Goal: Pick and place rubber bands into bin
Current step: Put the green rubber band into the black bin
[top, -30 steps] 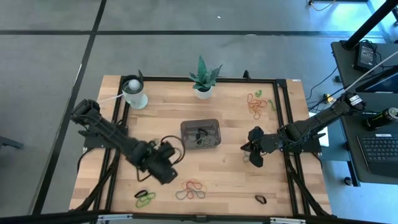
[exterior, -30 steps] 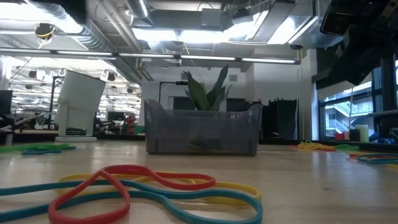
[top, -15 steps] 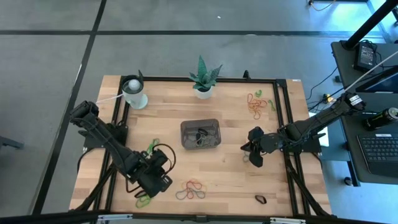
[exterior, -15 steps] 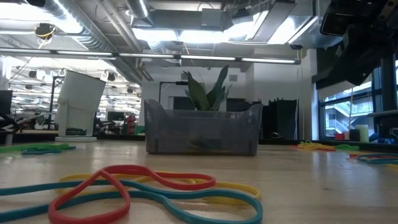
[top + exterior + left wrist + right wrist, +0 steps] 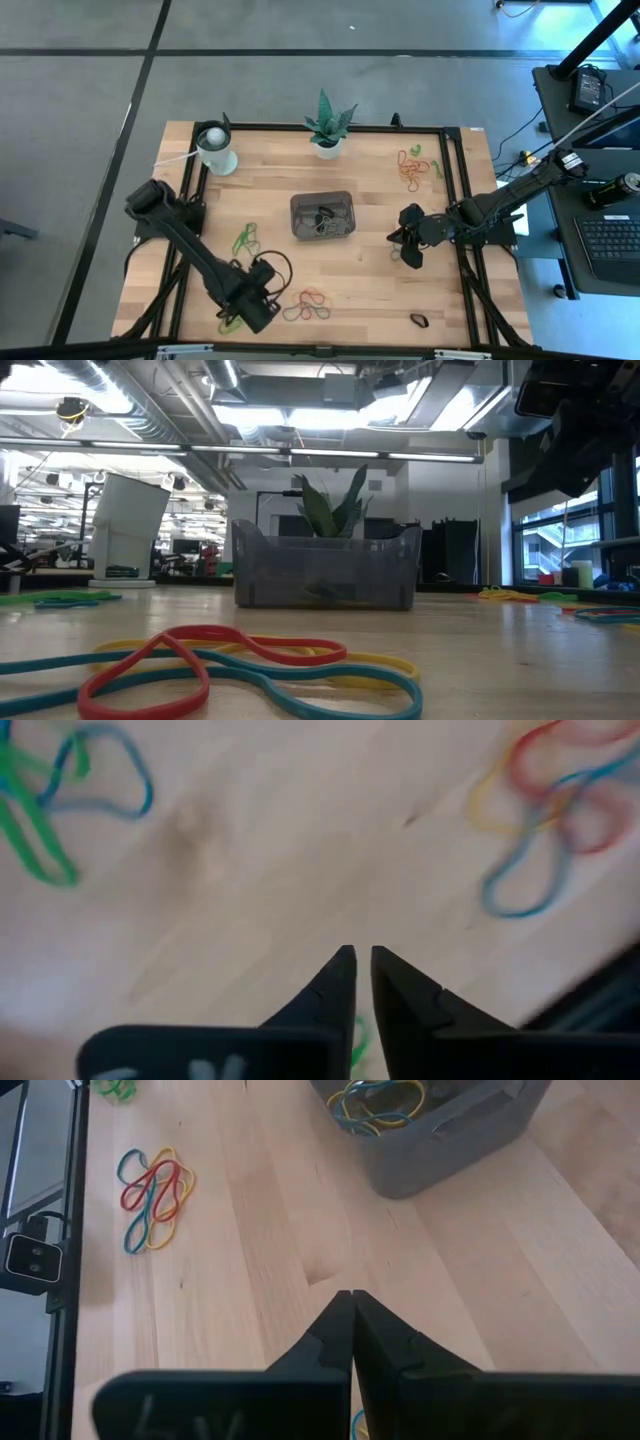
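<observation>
The bin [image 5: 322, 215] stands mid-table with a few rubber bands [image 5: 375, 1102] inside. More bands lie loose on the wood: a red, yellow and blue cluster [image 5: 308, 303], a green pair [image 5: 232, 322], a green one [image 5: 243, 238] left of the bin, a black one [image 5: 418, 320], and an orange and green bunch [image 5: 412, 165]. My left gripper [image 5: 245, 308] points down near the table's near edge, between the green pair and the coloured cluster. Its fingers [image 5: 361, 952] stand slightly apart over bare wood. My right gripper [image 5: 404, 240] waits right of the bin, shut [image 5: 352, 1293] and empty.
A potted plant [image 5: 326, 128] and a white cup [image 5: 215, 150] stand along the far edge. Black frame rails [image 5: 185, 270] run down the table's left and right sides. Bare wood lies between the bin and the near-edge bands.
My left gripper has gone from beside the bin's near left corner toward the table's near edge and down, ending between the green pair and the coloured cluster. A green band left of the bin, covered by the arm before, now shows.
</observation>
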Robot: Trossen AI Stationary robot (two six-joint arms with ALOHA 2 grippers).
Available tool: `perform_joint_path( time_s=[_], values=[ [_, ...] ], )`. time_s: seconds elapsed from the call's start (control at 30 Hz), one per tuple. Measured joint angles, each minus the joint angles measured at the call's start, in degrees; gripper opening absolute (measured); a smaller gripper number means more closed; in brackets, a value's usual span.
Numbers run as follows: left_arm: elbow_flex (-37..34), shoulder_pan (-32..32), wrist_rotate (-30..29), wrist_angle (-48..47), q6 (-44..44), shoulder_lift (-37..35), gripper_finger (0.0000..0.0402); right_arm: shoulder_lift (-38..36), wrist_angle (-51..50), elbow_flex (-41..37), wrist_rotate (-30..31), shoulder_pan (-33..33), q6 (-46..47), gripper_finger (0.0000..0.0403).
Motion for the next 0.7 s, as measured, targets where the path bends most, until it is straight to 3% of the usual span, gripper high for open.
perform_joint_path(
  time_s=[0.23,0.4,0.7],
  values=[
    [0.0,-0.4,10.7,0.1,1.2,6.3,0.0073,0.0,0.0,0.0,0.0,0.0,0.0,0.0008],
    [0.0,-0.8,18.5,1.1,1.8,10.6,0.0078,0.0,0.1,0.0,0.0,0.0,0.1,0.0008],
    [0.3,-1.1,21.6,4.0,4.1,14.0,0.0074,0.0,0.9,0.0,0.0,0.0,0.1,0.0008]
  ],
)
